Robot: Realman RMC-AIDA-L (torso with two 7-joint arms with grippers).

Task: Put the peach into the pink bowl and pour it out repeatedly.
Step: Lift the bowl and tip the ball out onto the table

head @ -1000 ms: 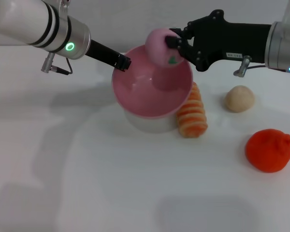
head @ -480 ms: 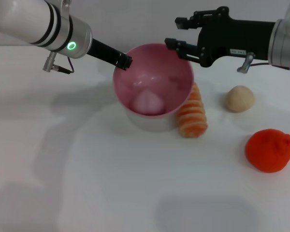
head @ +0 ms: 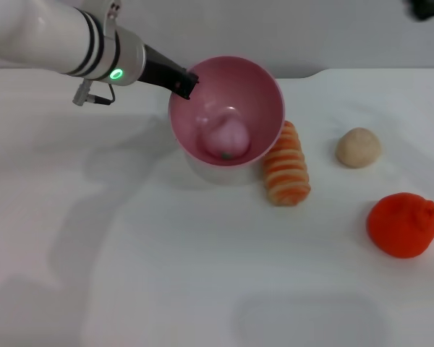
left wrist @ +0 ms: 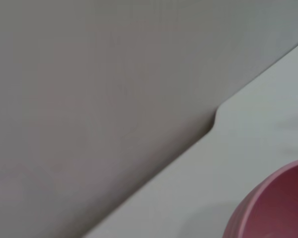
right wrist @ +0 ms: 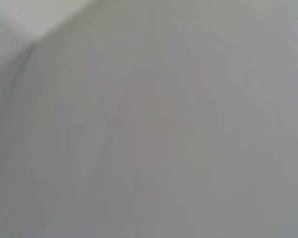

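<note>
The pink bowl (head: 266,85) is tilted, its opening facing the head camera, at the back middle of the white table. My left gripper (head: 186,84) is shut on the bowl's left rim. The peach (head: 228,137), a soft pink ball with a small green mark, lies inside the bowl at its bottom. In the left wrist view only a piece of the pink bowl (left wrist: 275,208) shows. Of my right gripper (head: 428,7) only a dark bit shows at the top right corner of the head view, far from the bowl.
An orange striped bread-like piece (head: 286,166) lies just right of the bowl. A beige ball (head: 359,147) sits further right. An orange-red fruit (head: 403,224) rests at the right front. The table's back edge (left wrist: 208,134) meets a grey wall.
The right gripper let the peach drop into the bowl, then drew back up and to the right, almost out of view. The bowl has moved slightly back and tilted, and the peach has settled inside.
</note>
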